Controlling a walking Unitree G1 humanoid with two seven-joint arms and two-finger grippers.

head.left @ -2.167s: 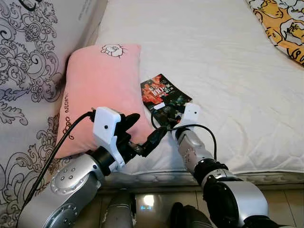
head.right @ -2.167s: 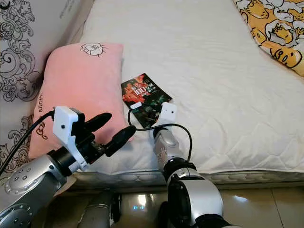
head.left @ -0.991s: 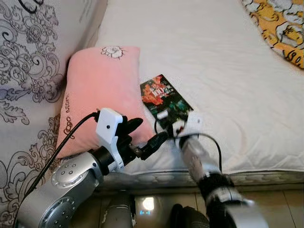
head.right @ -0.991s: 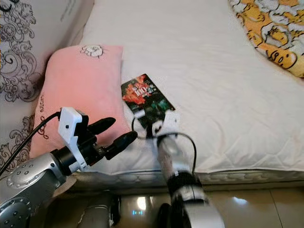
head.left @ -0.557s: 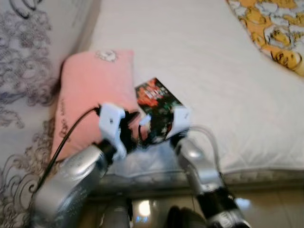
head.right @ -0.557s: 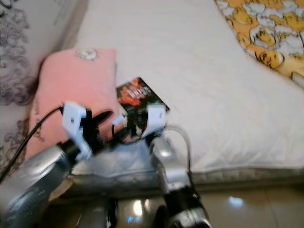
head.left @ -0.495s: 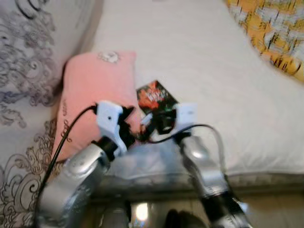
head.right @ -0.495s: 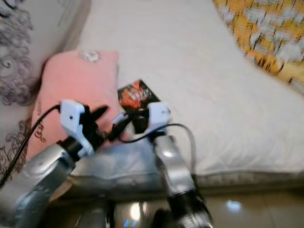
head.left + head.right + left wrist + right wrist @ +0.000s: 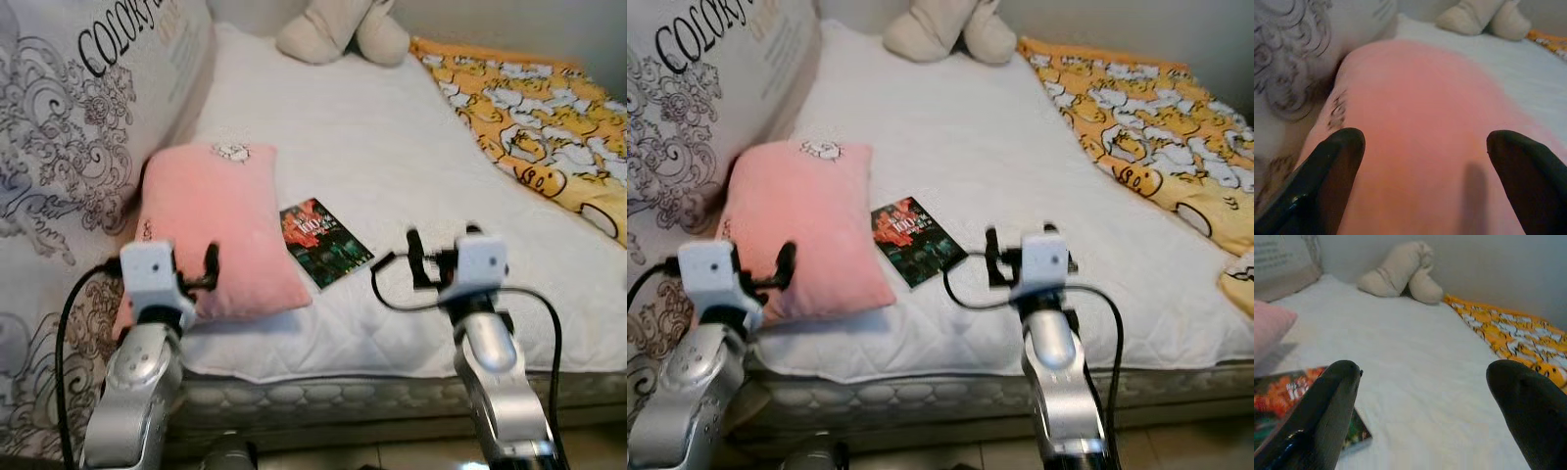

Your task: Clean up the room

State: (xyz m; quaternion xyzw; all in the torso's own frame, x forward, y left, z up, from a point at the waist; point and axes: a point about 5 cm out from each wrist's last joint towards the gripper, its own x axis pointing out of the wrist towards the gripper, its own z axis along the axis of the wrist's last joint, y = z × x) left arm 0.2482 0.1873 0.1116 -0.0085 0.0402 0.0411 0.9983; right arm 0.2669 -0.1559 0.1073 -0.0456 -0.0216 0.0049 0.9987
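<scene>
A dark-covered book [image 9: 325, 243] lies at centre frame on the white mattress [image 9: 392, 147], just beside a pink pillow [image 9: 214, 230]. The left gripper [image 9: 1422, 181] hovers over the pillow, fingers spread and empty; the right gripper [image 9: 1425, 416], likewise parted, hangs lower right of the book.

A bed [image 9: 392, 147] with a white quilted mattress cover takes up the room. A grey patterned headboard cushion [image 9: 69, 137] leans along its left side, and a plain pale wall [image 9: 1488, 269] rises beyond the far end.
</scene>
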